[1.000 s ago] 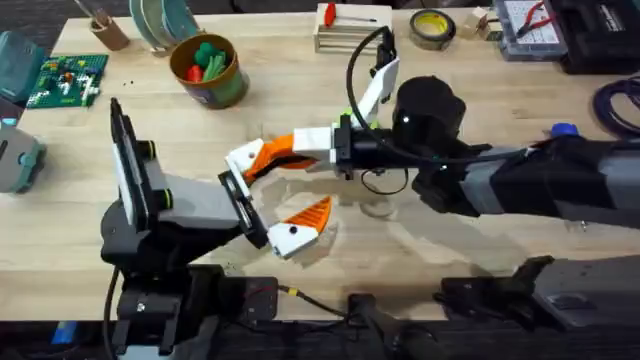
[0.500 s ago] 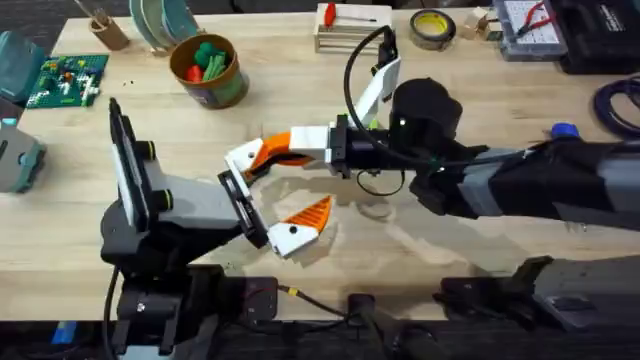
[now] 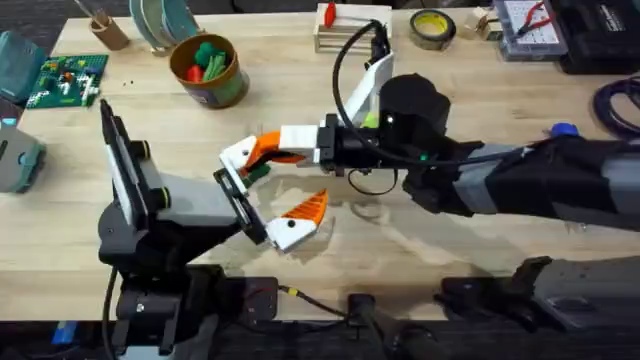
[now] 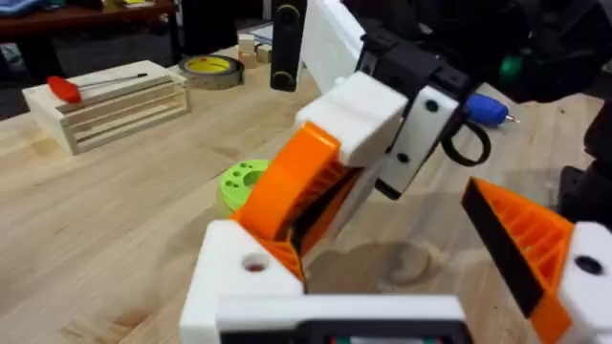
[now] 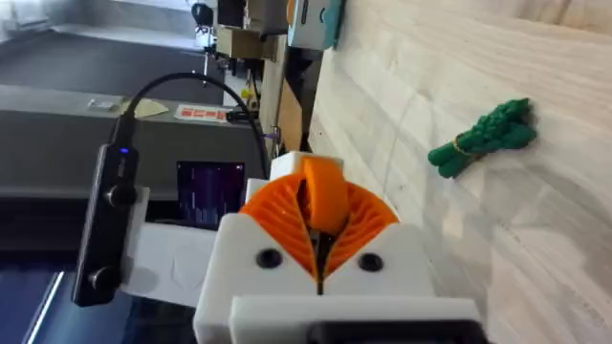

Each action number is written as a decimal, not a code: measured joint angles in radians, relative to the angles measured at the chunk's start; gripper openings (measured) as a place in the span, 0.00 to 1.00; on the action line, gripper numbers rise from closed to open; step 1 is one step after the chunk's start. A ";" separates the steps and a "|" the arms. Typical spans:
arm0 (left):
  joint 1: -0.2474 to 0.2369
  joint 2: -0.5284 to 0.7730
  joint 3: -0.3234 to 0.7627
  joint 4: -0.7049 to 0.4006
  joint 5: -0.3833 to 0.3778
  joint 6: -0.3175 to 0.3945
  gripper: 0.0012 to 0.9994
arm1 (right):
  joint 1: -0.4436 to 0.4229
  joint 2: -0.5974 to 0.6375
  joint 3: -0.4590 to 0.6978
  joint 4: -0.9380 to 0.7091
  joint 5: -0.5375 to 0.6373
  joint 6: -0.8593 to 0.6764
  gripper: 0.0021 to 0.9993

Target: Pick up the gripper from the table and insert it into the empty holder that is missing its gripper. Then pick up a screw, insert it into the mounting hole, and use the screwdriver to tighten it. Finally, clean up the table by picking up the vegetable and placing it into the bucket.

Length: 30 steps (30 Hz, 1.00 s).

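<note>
Overhead view, from the left: a green toy-brick baseplate lies near the bench edge. Just beyond it stands the bucket, upright, with green and red toy pieces inside.

The left arm rises from the lower left. The left gripper has its fingers spread wide apart. The nearer finger carries an orange ribbed pad. The farther one is the bare white holder.

The small orange gripper meets that holder, clamped between the fingers of the right gripper, which reaches across from the right. Whether the piece is fully seated cannot be told.

Farther right, at the back of the bench, a wooden rack carries a red-handled tool. Next to it is a roll of yellow tape. The blue tip of the screwdriver shows past the right arm.

In the left wrist view the holder's mounting hole faces up. The orange piece slants down onto the holder, touching it. A lime green ring disc lies flat on the wood behind them.

In the right wrist view the two orange pads are pressed together on the orange piece. The vegetable lies on the bare bench off to one side, touching nothing and well apart from the bucket.
</note>
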 joint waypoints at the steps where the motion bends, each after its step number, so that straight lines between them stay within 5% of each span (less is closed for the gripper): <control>1: 0.000 0.000 0.000 0.000 -0.001 0.000 0.99 | 0.001 0.000 0.002 -0.004 0.002 -0.002 0.00; 9: 0.000 0.000 0.000 0.000 0.002 0.001 0.99 | -0.012 0.000 0.005 -0.010 -0.037 -0.029 0.00; 18: -0.008 0.000 0.000 -0.008 0.068 0.018 0.99 | -0.103 0.015 0.010 -0.015 -0.280 -0.059 0.06; 26: -0.037 -0.002 0.000 -0.021 0.172 0.044 0.99 | -0.141 0.026 0.012 -0.024 -0.485 -0.077 0.39; 30: -0.045 -0.002 0.000 -0.027 0.209 0.050 0.99 | -0.149 0.026 0.014 -0.024 -0.546 -0.080 0.48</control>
